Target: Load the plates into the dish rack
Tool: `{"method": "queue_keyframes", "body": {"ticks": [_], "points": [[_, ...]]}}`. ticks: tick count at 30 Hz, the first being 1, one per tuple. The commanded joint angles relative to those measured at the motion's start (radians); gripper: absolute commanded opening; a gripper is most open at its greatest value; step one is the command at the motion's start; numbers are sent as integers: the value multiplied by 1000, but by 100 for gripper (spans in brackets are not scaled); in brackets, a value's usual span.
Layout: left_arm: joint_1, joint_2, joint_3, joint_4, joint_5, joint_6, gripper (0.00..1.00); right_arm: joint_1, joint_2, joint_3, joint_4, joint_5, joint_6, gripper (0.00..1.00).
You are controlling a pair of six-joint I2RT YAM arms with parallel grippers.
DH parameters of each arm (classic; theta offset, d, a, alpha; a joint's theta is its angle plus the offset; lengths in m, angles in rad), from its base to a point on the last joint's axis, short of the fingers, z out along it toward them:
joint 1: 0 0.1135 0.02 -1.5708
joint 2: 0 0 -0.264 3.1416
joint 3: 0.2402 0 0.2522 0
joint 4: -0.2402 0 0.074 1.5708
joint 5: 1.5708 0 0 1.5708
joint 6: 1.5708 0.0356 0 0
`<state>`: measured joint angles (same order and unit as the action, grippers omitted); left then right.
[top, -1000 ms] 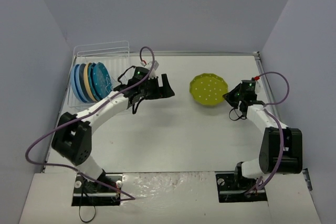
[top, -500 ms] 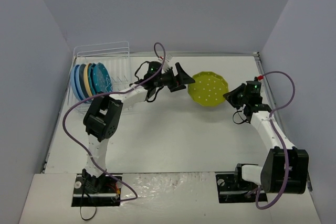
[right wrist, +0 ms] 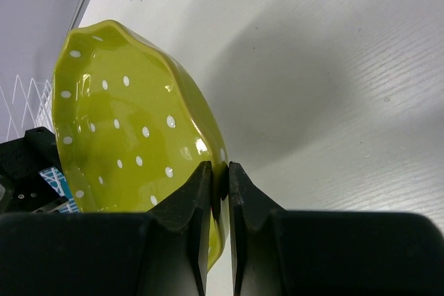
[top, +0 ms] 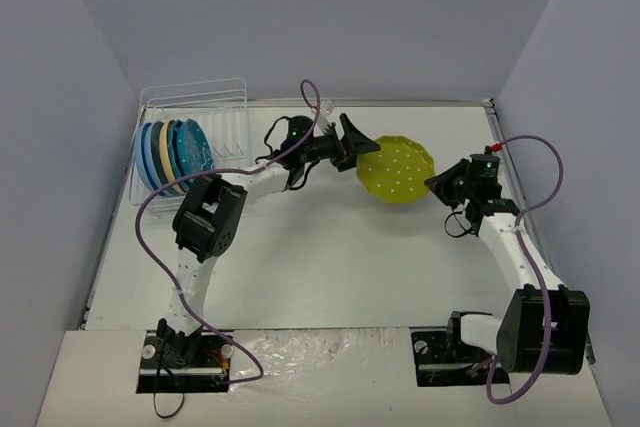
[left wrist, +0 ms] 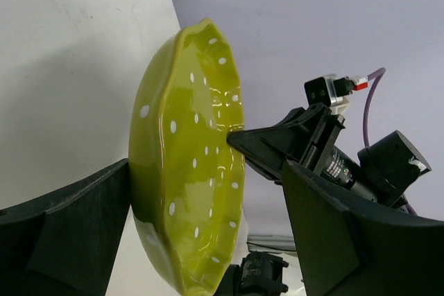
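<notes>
Jaws spread wide on the left gripper (top: pixel 360 147), and what a swing that was: a second ago it sat beside the white wire dish rack (top: pixel 195 97) in the upper left of the overhead view, and now it has shot across to upper centre. Its open fingers straddle the left rim of the lime green white-dotted round plate (top: pixel 398 169). From the left wrist camera the plate (left wrist: pixel 187 171) sits on edge between the two dark fingers (left wrist: pixel 69 233), not yet clamped, though I can't tell whether one finger already brushes its underside.

Over on the right, no change: the right gripper (top: pixel 440 185) stays pinched shut on the plate's right rim, fingertips (right wrist: pixel 220 178) squeezing the edge, with the plate (right wrist: pixel 125 129) tilted up off the white table (top: pixel 330 257).

That reads as a handover being set up, right to left. The other plates (top: pixel 172 155), light blue, orange-yellow and teal, already stand on edge in the rack, so this looks like the last one to go in.

Left arm: base at bottom left, elbow bent at centre left, forearm reaching right. Right arm: base at bottom right, forearm angling up and left to the plate
</notes>
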<state>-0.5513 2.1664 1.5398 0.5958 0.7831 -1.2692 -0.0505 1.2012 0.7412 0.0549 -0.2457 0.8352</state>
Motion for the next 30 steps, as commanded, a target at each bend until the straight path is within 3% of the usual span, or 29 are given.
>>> {"method": "queue_keyframes", "body": {"ticks": [1, 12, 21, 30], "points": [[-37, -30, 75, 112, 38, -25, 79, 6, -68, 95, 145, -71, 45, 0], [-84, -20, 48, 117, 43, -25, 65, 6, -67, 105, 143, -73, 42, 0], [-79, -53, 72, 69, 34, 16, 37, 6, -77, 90, 143, -76, 34, 0], [-50, -107, 85, -3, 22, 65, 33, 6, -81, 77, 137, -71, 23, 0]]}}
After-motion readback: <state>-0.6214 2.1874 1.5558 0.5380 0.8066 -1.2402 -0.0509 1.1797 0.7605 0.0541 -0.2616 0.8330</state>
